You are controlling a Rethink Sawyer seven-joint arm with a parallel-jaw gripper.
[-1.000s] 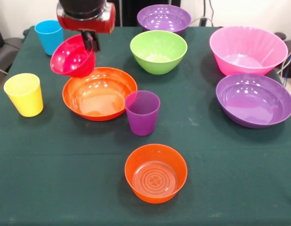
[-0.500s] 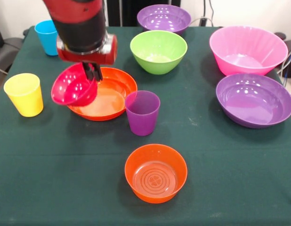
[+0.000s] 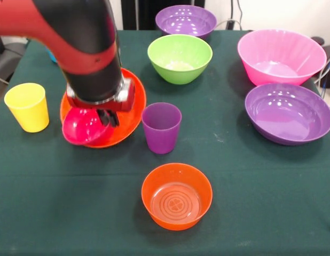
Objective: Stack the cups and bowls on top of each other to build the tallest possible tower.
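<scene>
My gripper (image 3: 107, 118) is shut on the rim of the small red bowl (image 3: 79, 128). It holds the bowl tilted, low over the near-left edge of the wide orange bowl (image 3: 132, 106), which looks tipped up. Just right of them stands the purple cup (image 3: 161, 128). At the left is the yellow cup (image 3: 27, 106). The arm hides the blue cup. A small orange bowl (image 3: 177, 196) sits near the front. No stack stands anywhere.
A lime green bowl (image 3: 179, 57) and a purple bowl (image 3: 185, 21) are at the back middle. A big pink bowl (image 3: 281, 56) and a second purple bowl (image 3: 288, 113) are on the right. All rest on a dark green cloth.
The arm has come down and toward the camera with the red bowl, from above the wide orange bowl's far-left rim to its near-left edge. The orange bowl now looks tipped.
</scene>
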